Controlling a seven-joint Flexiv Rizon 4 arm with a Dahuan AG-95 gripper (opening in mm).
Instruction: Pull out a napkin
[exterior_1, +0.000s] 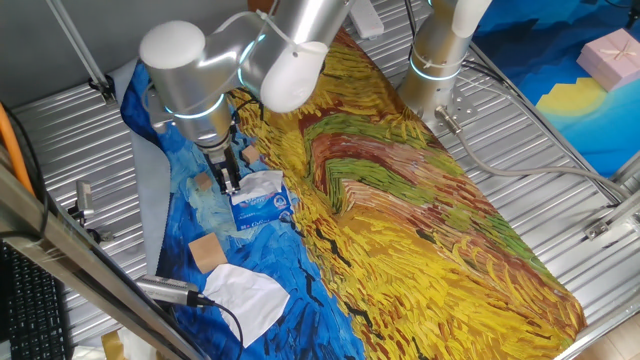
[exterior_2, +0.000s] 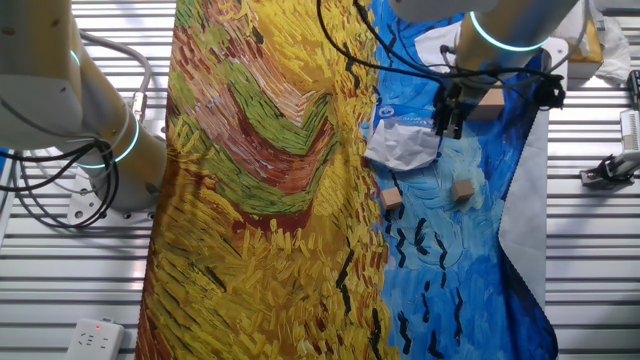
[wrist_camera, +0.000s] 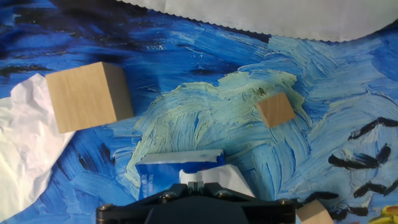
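The blue-and-white tissue pack (exterior_1: 264, 206) lies on the blue part of the painted cloth; it also shows in the other fixed view (exterior_2: 398, 113) and in the hand view (wrist_camera: 163, 174). A white napkin (exterior_2: 404, 149) sticks out of its top, crumpled (exterior_1: 262, 181), and shows beside the jaws in the hand view (wrist_camera: 227, 177). My gripper (exterior_1: 230, 184) stands upright over the pack's edge (exterior_2: 446, 124). In the hand view the gripper (wrist_camera: 199, 184) has its jaws pressed together on the napkin's edge.
A loose white tissue sheet (exterior_1: 246, 294) lies near the front, also seen in the hand view (wrist_camera: 25, 149). Wooden blocks lie around: a large one (exterior_1: 207, 250) (wrist_camera: 87, 96) and small ones (exterior_1: 203, 183) (wrist_camera: 275, 109) (exterior_2: 391, 200) (exterior_2: 462, 190). A grey underlay edge (wrist_camera: 280, 18) is beyond.
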